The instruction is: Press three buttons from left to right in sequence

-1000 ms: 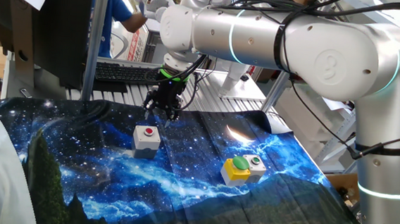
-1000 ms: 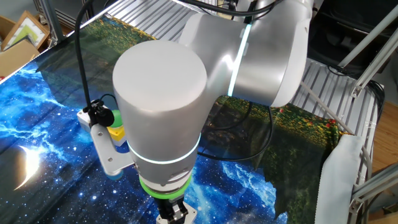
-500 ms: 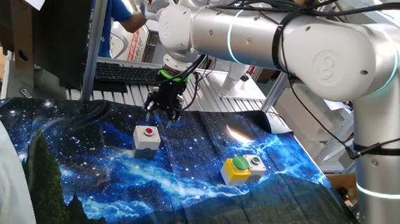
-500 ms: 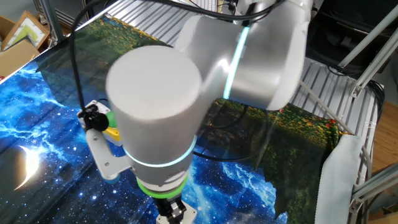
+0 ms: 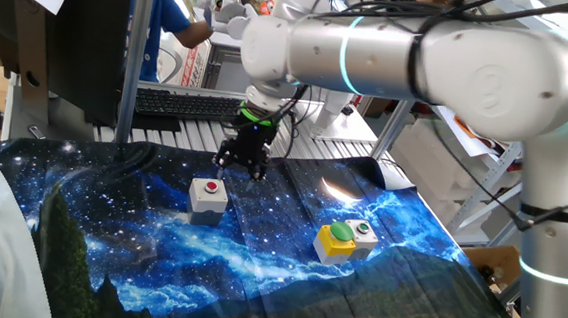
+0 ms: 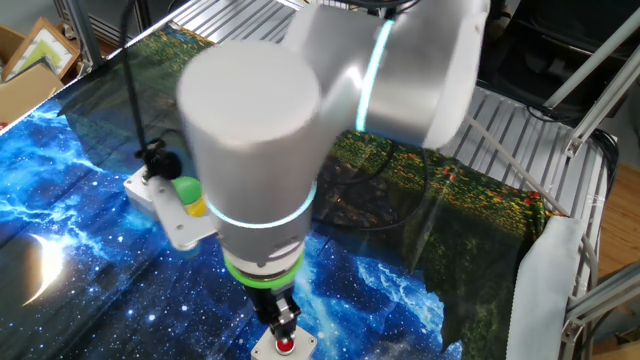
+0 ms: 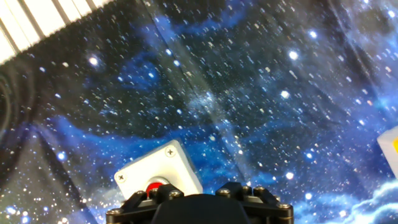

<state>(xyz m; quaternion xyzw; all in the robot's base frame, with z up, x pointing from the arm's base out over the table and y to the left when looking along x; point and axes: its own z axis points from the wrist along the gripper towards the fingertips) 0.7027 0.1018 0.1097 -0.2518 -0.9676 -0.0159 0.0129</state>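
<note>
The grey box with the red button (image 5: 208, 194) sits on the starry cloth at the left. The yellow box with the large green dome (image 5: 336, 239) and the small grey box with the tiny green button (image 5: 365, 234) stand together at the right. My gripper (image 5: 243, 162) hangs just above and behind the red-button box, not touching it. In the other fixed view my gripper (image 6: 284, 322) is right over the red button (image 6: 285, 346). The hand view shows the red-button box (image 7: 158, 170) close below the hand's black body (image 7: 199, 206). No view shows the fingertips clearly.
A black keyboard (image 5: 180, 103) lies on the metal rack behind the cloth. The yellow box's corner shows at the hand view's right edge (image 7: 390, 145). A dark monitor stand and post (image 5: 134, 58) rise at the back left. The arm's large body (image 6: 260, 130) covers much of the other fixed view.
My gripper has moved slightly right and down toward the red-button box. In the other fixed view the arm has swung, and the red button now shows under the gripper.
</note>
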